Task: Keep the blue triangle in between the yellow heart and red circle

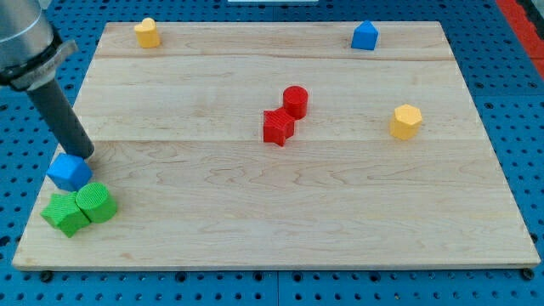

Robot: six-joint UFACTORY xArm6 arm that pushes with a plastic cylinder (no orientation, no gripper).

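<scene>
The blue triangle (364,36) sits near the board's top edge, right of centre. The yellow heart (146,32) sits near the top left corner. The red circle (295,100) stands near the board's middle, touching a red star (277,127) just below and to its left. My tip (83,156) is far from all three, at the view's left edge of the board. It rests against the upper right side of a blue cube (69,172).
A green star (65,212) and a green circle (95,202) sit together just below the blue cube, near the bottom left corner. A yellow hexagon (406,121) stands at the right. The wooden board (340,238) lies on a blue pegboard.
</scene>
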